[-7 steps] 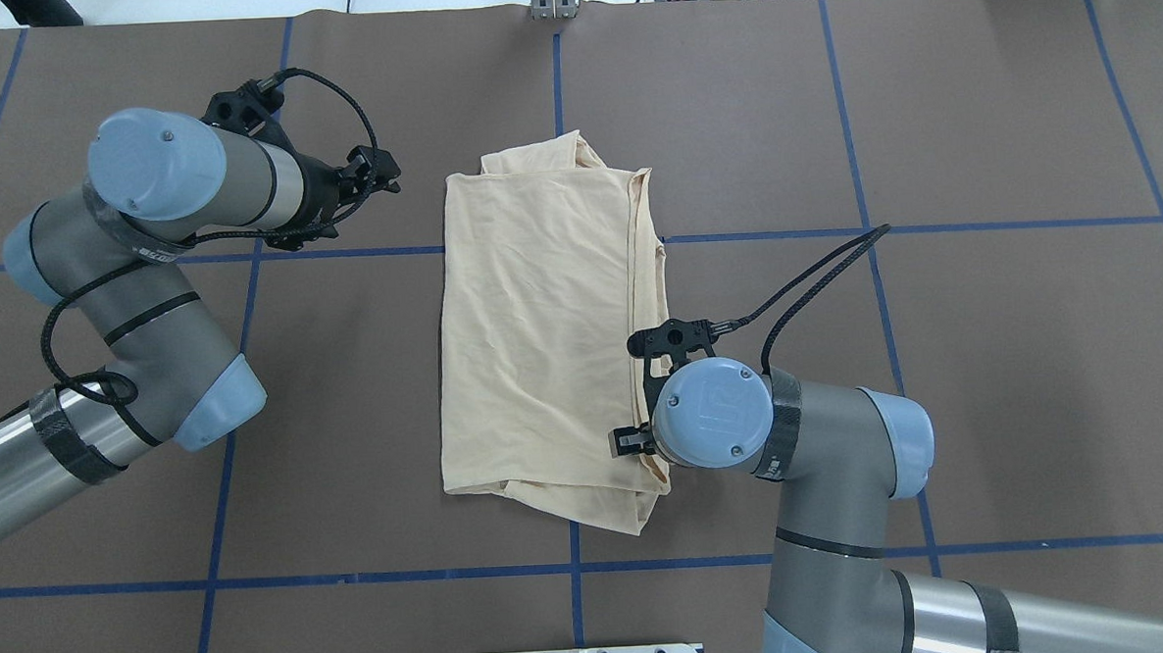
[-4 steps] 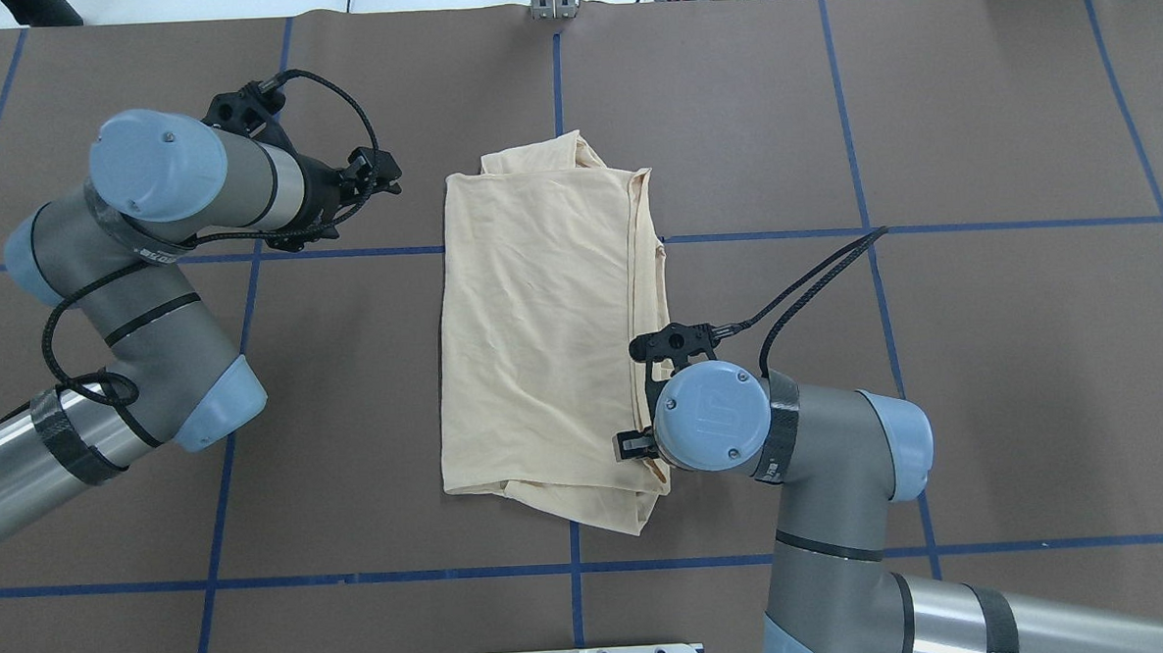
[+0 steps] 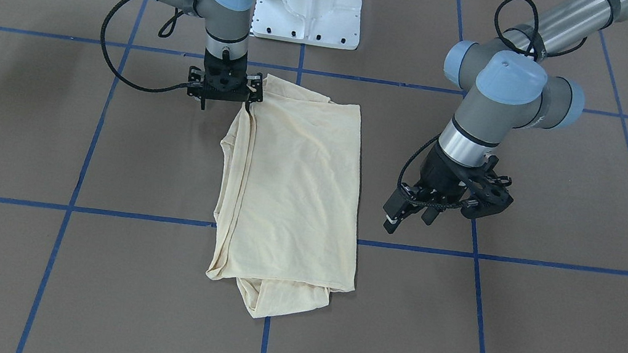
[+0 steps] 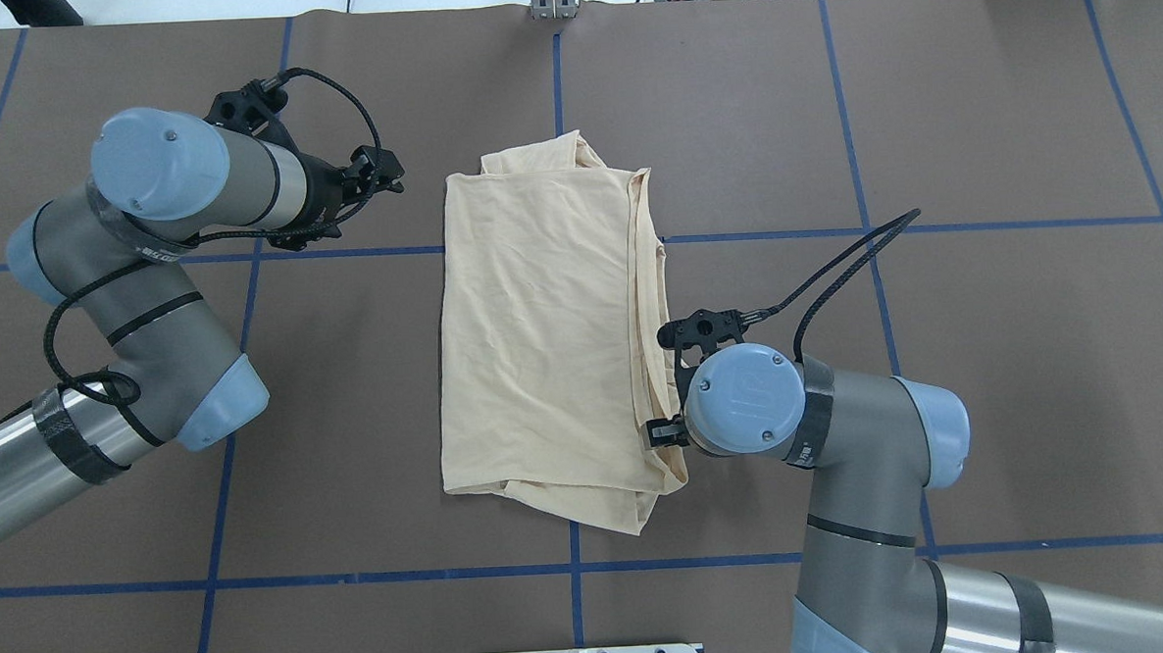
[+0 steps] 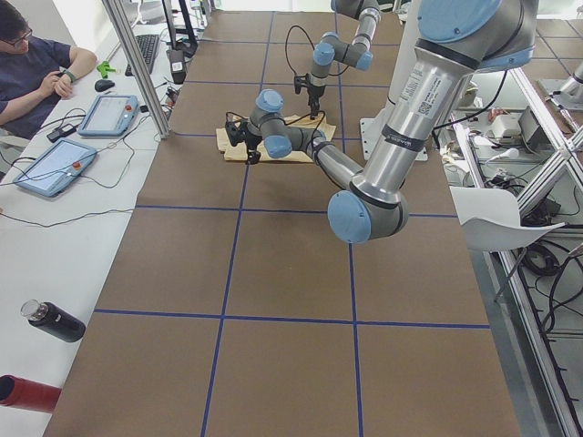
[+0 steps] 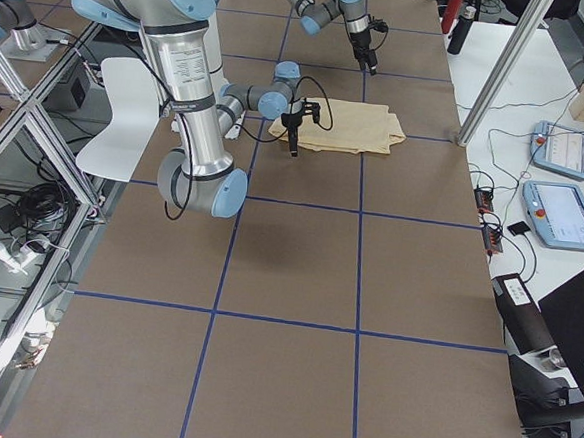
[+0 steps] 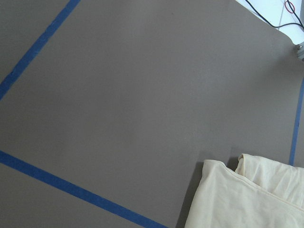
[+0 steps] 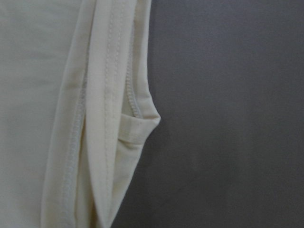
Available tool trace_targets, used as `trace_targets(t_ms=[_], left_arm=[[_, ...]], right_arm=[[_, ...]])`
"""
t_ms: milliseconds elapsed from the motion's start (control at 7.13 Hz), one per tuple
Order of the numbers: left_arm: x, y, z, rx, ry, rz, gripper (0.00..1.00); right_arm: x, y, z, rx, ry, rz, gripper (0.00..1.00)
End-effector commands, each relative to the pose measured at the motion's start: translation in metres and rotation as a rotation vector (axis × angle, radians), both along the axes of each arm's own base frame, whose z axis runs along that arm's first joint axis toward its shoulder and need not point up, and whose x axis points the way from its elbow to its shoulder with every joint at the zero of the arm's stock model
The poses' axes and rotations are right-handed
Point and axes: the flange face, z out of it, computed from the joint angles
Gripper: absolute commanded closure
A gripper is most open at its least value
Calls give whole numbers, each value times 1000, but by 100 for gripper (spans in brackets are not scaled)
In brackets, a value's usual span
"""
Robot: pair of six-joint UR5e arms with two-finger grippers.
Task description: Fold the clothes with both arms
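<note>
The clothes are one pale cream-yellow shirt [image 4: 543,338], folded into a long rectangle in the middle of the table [image 3: 294,186]. My right gripper [image 3: 225,102] points straight down at the shirt's right edge near the robot-side end. It looks open, with one finger [image 4: 658,431] at the hem and nothing held. The right wrist view shows only the layered hem [image 8: 104,142] on the table. My left gripper [image 4: 388,175] hangs open and empty, left of the shirt's far corner and apart from it [image 3: 410,214]. That corner [image 7: 247,199] shows in the left wrist view.
The table is brown with blue tape lines [image 4: 572,567]. The white pedestal base [image 3: 309,1] stands at the robot's edge. A black cable [image 4: 834,266] loops off the right wrist. In the exterior left view a person [image 5: 36,73] sits at a side desk with tablets [image 5: 109,114].
My right wrist has shifted a little to the right, off the shirt toward its right edge, and the hem near it has bulged slightly rightward. The left arm has barely moved.
</note>
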Motion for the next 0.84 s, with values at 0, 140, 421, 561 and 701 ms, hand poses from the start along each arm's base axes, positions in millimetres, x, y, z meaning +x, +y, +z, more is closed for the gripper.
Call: trace_targets(t_ms=[0, 140, 421, 561, 701], left_arm=[[1, 0, -1, -1, 1, 1, 0], [1, 0, 0, 0, -1, 1, 0], [0, 1, 2, -1, -4, 2, 0], [0, 1, 3, -1, -4, 2, 0], [0, 1, 3, -1, -4, 2, 0]], right_arm=[[29, 6, 15, 1, 22, -7, 0], [34, 7, 5, 8, 10, -16, 0], [21, -9, -33, 53, -29, -19, 0], [11, -17, -45, 77, -34, -31, 0], [-2, -22, -49, 77, -31, -32, 0]])
